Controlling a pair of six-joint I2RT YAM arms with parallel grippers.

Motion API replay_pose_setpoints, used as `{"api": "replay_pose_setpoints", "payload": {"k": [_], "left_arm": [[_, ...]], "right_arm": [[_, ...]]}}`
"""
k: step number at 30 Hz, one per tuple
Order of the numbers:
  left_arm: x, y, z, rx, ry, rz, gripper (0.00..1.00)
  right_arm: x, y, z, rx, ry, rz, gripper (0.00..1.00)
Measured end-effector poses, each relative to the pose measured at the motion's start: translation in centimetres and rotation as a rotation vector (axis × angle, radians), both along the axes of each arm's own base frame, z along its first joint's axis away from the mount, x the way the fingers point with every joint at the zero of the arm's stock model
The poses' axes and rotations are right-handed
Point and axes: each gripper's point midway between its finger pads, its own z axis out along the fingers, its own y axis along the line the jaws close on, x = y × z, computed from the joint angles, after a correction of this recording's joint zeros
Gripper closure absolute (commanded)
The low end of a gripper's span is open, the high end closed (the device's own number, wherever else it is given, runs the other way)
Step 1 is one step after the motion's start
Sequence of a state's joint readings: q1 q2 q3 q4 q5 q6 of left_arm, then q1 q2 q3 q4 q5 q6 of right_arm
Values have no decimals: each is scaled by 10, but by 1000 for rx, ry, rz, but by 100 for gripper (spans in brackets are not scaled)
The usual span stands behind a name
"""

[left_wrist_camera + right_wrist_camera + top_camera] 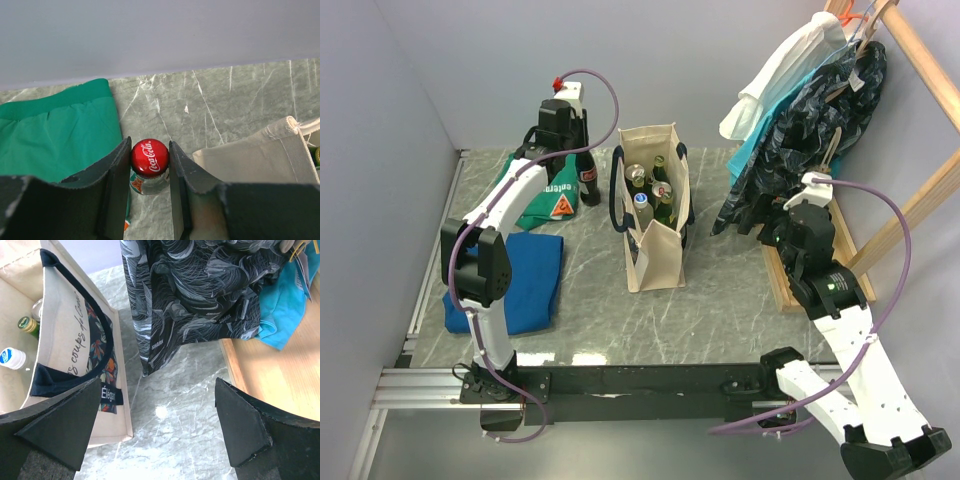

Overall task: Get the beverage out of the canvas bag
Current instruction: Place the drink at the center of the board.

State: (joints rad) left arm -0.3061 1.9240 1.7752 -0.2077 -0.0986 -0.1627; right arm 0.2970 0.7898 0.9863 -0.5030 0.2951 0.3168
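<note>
One cola bottle [150,159] is left of the canvas bag [656,258].
I read left gripper [148,146] pinching its cap, right gripper [157,386] spread.

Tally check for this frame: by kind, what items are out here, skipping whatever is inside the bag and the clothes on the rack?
canvas bag: 1
cola bottle, gripped at the cap by the left end effector: 1
cloths: 2, namely the green cloth and the blue cloth
Total: 4
</note>
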Motion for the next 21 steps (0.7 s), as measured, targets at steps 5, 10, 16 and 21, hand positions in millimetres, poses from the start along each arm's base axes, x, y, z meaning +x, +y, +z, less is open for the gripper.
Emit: {"api": "replay_pose_setpoints", "payload": {"k": [5, 10, 16, 21], "left_arm": [[0, 0, 0, 0, 1, -2, 84], [0, -1, 0, -2, 2, -6, 80], [-1, -1, -1, -2, 3, -7, 76], [-1, -1, -1, -5, 5, -6, 64]], "right_arm": [[-1, 0, -3, 0, 3, 0, 0], [-1, 0, -4, -1, 4, 0, 0], [-2, -1, -3, 0, 2, 0, 0], [-3, -1, -1, 3, -6, -1, 0]]}}
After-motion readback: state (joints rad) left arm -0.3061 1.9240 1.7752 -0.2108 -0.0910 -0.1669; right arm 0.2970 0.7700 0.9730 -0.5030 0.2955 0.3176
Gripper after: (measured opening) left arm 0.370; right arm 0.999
